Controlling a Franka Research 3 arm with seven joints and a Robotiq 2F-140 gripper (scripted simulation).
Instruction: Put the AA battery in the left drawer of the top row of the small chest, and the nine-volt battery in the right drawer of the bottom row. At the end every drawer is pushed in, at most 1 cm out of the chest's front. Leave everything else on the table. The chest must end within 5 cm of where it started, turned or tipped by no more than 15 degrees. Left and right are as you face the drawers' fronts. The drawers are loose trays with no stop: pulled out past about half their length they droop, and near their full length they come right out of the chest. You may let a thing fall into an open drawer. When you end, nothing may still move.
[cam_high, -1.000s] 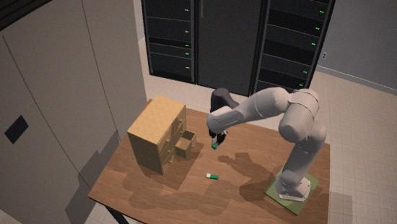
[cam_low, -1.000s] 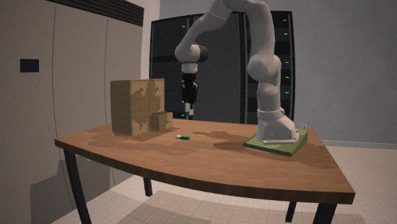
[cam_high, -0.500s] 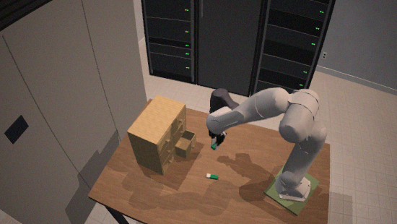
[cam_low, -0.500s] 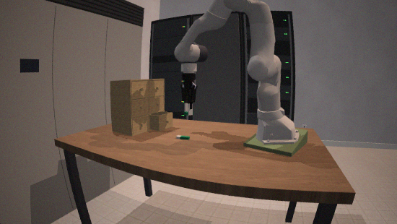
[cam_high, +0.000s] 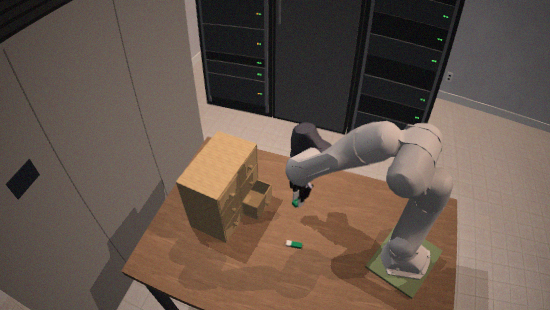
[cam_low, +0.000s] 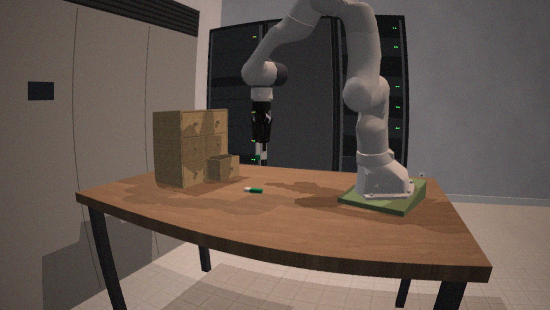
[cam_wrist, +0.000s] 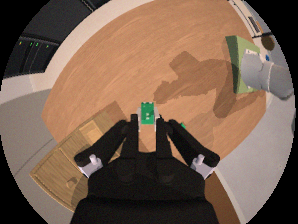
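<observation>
The small wooden chest stands at the table's left; it also shows in the exterior view. Its bottom-row right drawer is pulled partly out; the other drawers look pushed in. My gripper hangs above the table, a little to the right of the open drawer, and is shut on the green nine-volt battery. In the wrist view the battery sits between my fingertips. The AA battery, green with a white end, lies on the table in front of the chest.
The arm's base stands on a green plate at the table's right side. A grey cabinet wall rises close behind the chest. Dark server racks stand beyond the table's far edge.
</observation>
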